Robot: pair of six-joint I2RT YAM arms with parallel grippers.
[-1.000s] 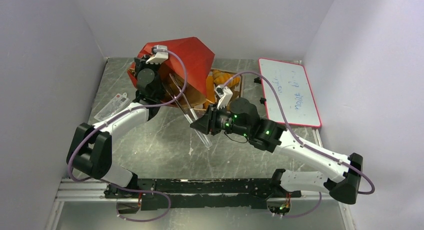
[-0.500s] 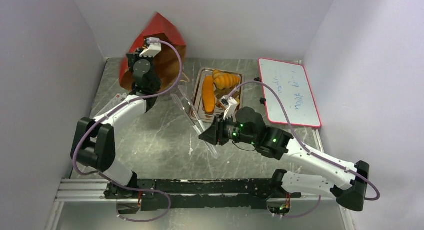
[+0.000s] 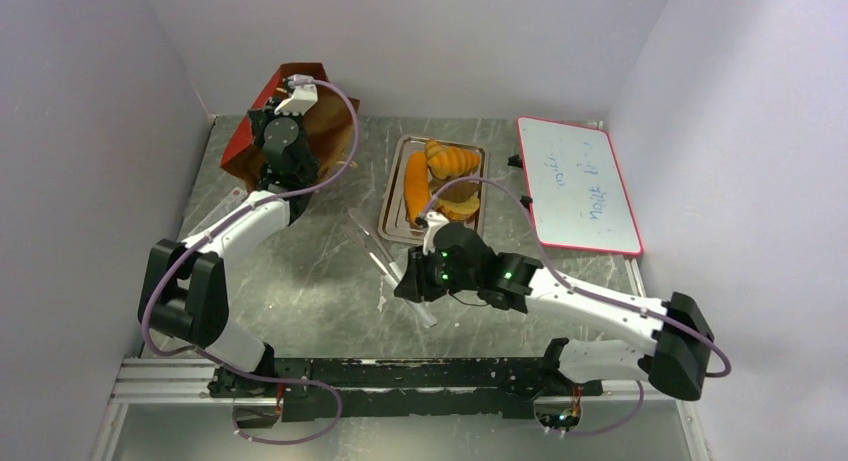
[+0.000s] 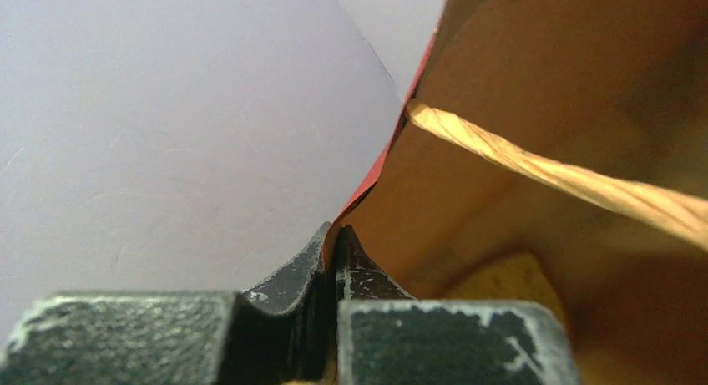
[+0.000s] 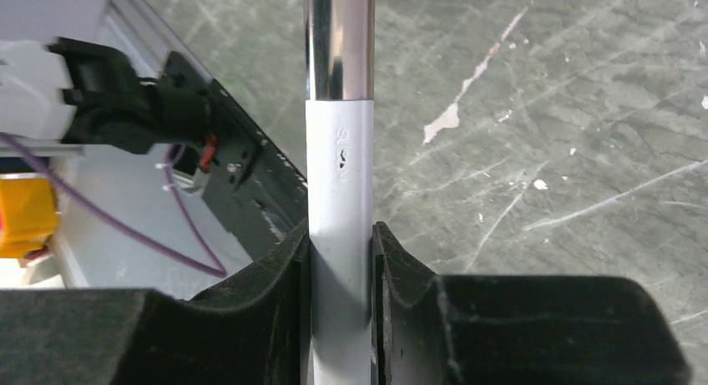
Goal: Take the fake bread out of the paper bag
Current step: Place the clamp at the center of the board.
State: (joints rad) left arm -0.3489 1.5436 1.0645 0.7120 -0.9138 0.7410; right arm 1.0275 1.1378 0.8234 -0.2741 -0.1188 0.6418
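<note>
Top view: the bag (image 3: 243, 141) is tilted at the far left corner of the worktop (image 3: 320, 281), its brown inside showing; three pieces of bread (image 3: 416, 186) lie in the tray (image 3: 393, 186), with a whiteboard (image 3: 580, 181) just right of it; tongs (image 3: 372, 243) slant near the tray; left wrist: left claw (image 4: 334, 239) clenched on the bag's red rim, a cord handle (image 4: 551, 172) crossing the inside; right wrist: right claw (image 5: 341, 243) grasping the tongs' white sleeve above the worktop
</note>
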